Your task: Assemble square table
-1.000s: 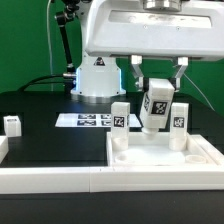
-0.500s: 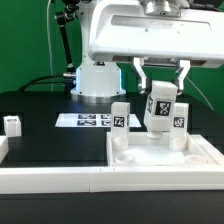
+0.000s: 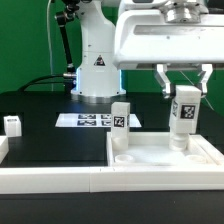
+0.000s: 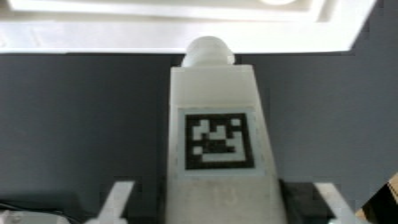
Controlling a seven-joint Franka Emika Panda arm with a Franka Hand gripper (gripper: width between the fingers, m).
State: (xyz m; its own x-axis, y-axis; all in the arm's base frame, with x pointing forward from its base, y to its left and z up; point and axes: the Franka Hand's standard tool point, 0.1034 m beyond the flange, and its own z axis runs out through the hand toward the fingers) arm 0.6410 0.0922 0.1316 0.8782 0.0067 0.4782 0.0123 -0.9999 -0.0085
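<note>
Over last second, gripper (image 3: 184, 94) has slid toward exterior view's right, carrying held leg (image 3: 183, 120) along above tabletop (image 3: 150, 166). Probably lining leg up with near corner socket; seating not yet evident. Jaws half-closed, clamped on leg's upper end. Leg hangs upright under hand: white block, black-and-white tag, rounded peg tip. Second leg (image 3: 120, 120) stands well aside.
</note>
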